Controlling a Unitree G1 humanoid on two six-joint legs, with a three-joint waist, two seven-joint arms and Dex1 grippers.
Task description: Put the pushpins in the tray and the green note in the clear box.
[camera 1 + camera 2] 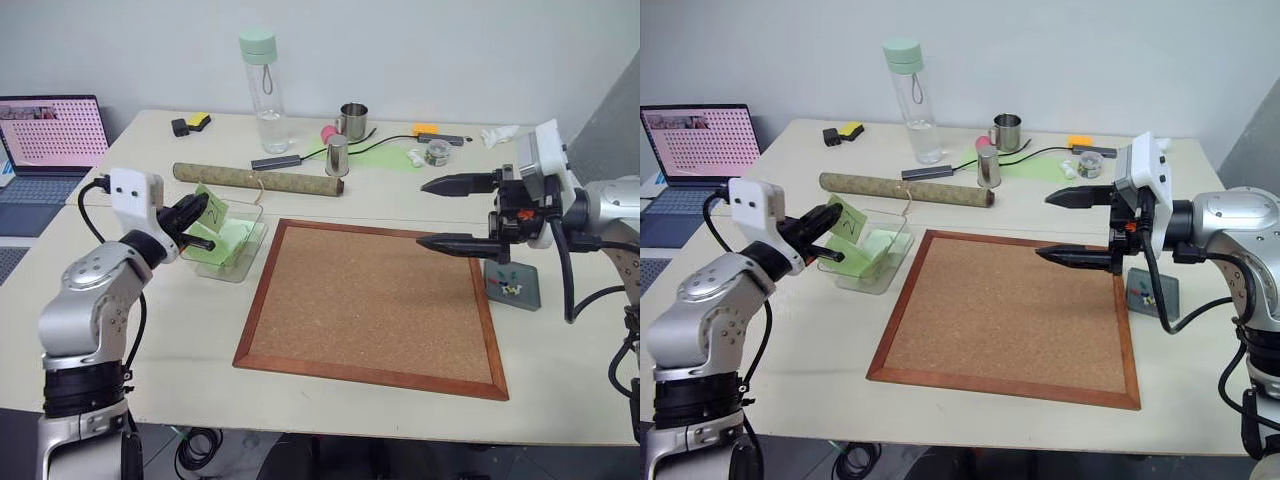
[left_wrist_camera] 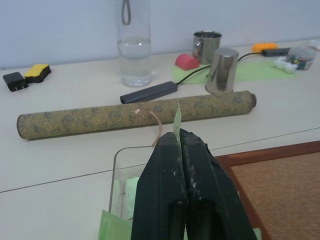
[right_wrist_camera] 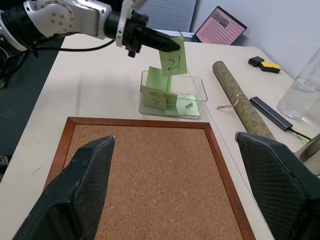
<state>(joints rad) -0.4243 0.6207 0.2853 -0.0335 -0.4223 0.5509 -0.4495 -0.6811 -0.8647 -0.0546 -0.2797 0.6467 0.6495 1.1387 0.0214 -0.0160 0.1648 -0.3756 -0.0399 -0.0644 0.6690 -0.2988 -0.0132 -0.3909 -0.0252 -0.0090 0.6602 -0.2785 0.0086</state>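
Observation:
My left gripper [image 1: 200, 222] is shut on the green note [image 1: 211, 210], which bears a dark handwritten "2". It holds the note upright just above the clear box [image 1: 262, 230], where several other green notes [image 3: 156, 96] lie. From the right wrist view the note [image 3: 173, 61] hangs from the gripper over the box's far rim [image 3: 200, 85]. My right gripper [image 1: 423, 213] is open and holds nothing, pointing left above the right edge of the cork board [image 1: 370, 310]. Below and to its right, the dark grey tray [image 1: 524, 297] lies on the table with tiny pushpins [image 1: 512, 290] on it.
A rolled scroll [image 1: 258, 180] lies behind the box. Further back stand a clear bottle [image 1: 264, 90], two metal cups [image 1: 353, 120] [image 1: 337, 155], a green sheet [image 1: 385, 157] and a small jar [image 1: 437, 152]. A laptop [image 1: 50, 140] sits far left.

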